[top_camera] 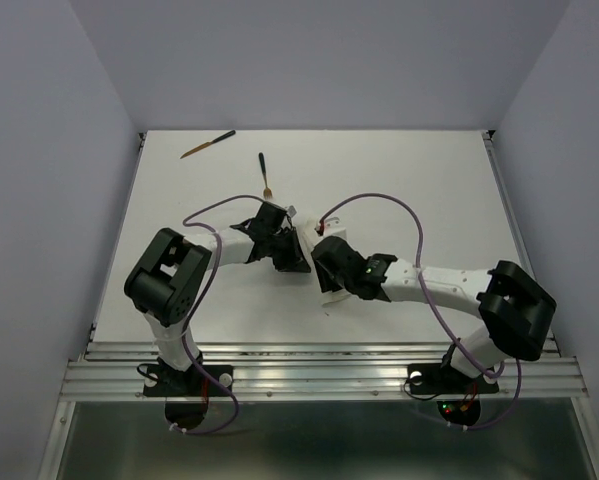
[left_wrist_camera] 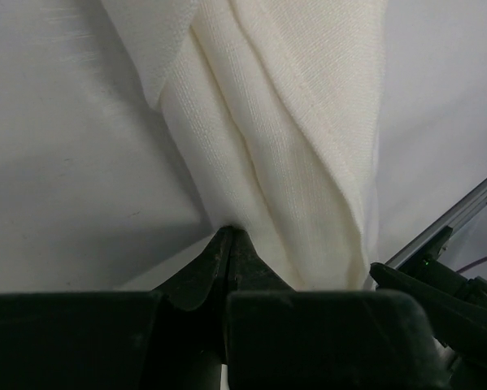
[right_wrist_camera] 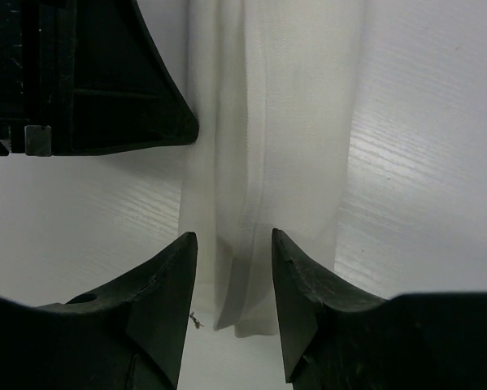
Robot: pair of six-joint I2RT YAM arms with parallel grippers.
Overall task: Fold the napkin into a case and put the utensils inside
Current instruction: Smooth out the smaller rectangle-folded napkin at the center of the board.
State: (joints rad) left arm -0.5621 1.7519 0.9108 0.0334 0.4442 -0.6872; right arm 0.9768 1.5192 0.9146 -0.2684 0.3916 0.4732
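Note:
The white napkin (left_wrist_camera: 292,138) is folded lengthwise into a narrow strip on the table. My left gripper (left_wrist_camera: 229,232) is shut, and its tips pinch the strip's folded edge. My right gripper (right_wrist_camera: 235,237) is open. Its fingers (right_wrist_camera: 166,276) are over the napkin (right_wrist_camera: 267,122) at its near end, not touching it. From above, both grippers meet at mid-table, the left gripper (top_camera: 297,258) beside the right gripper (top_camera: 324,272), and they hide most of the napkin (top_camera: 333,294). Two brown utensils lie apart at the far left: one (top_camera: 207,145) near the back edge, the other (top_camera: 264,175) closer in.
Purple cables (top_camera: 379,200) loop over both arms above the table (top_camera: 429,170). Walls close the table in at the back and both sides. A metal rail (top_camera: 329,365) runs along the near edge by the arm bases.

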